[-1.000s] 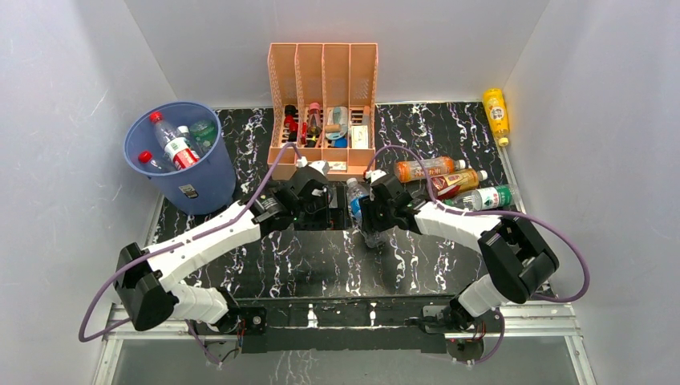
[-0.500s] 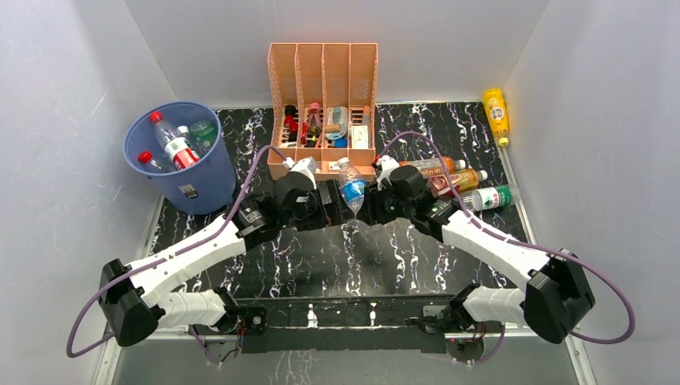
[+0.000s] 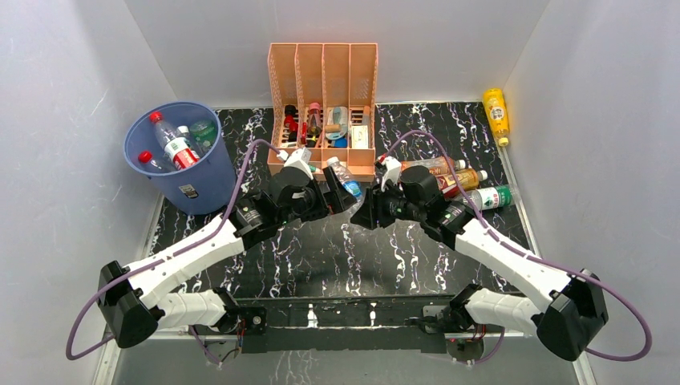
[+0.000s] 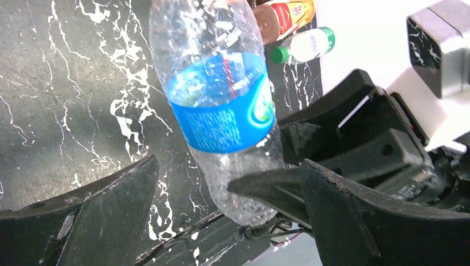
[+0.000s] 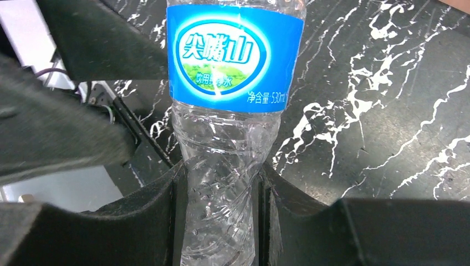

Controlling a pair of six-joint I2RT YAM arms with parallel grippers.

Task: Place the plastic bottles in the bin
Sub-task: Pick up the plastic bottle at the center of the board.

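Handover step probably: right gripper [image 5: 218,194] clamps the blue-label bottle [image 5: 224,55], spread-wide left gripper [image 4: 194,177] straddles it, should close next.

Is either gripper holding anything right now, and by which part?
The right gripper clamps the water bottle by its clear lower body, below the blue label. The left gripper is open, holding nothing.

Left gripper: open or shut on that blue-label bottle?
Open: the left gripper stands spread wide either side of the blue-label bottle; the right gripper pinches it.
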